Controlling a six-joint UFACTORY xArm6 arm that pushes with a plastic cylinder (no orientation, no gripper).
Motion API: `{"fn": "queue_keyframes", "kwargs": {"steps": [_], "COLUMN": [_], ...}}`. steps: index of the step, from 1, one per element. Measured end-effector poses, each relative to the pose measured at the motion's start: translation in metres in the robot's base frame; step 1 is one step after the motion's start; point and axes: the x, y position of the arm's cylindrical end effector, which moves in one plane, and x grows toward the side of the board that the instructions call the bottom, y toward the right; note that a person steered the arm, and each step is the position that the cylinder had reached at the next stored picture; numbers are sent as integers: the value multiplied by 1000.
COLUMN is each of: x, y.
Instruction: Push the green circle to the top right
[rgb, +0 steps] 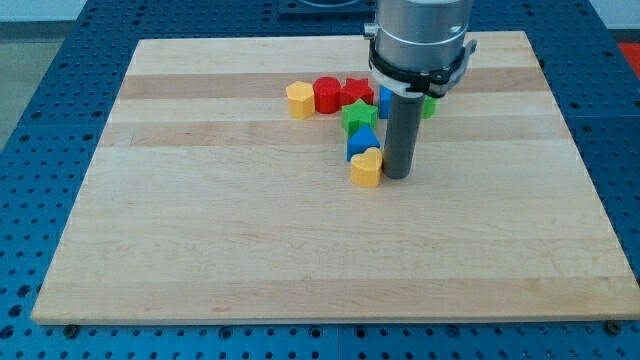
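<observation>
**Tip stands beside the yellow heart, green circle mostly hidden**

While my tip (396, 176) rests on the wooden board (200, 230), it stands just at the view's right of the yellow heart (367, 168), touching it or nearly so. It is a plain rod, so it holds nothing and can only push.

Above the heart lie the blue block (361, 142) and the green star (359, 116). Further to the view's left are the red star (356, 92), the red round block (327, 94) and the yellow block (299, 99).

Only a small green edge shows at the view's right of the arm, near the clamp; I judge this is the green circle (428, 106). Another blue piece (384, 98) is partly covered. Because the circle sits behind the rod, I think the tip must first go around below it, then push toward the view's top right.
</observation>
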Motion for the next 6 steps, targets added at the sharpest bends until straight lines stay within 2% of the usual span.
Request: {"fn": "queue_keyframes", "kwargs": {"steps": [3, 5, 6], "x": [0, -71, -91], "y": [24, 25, 25]}}
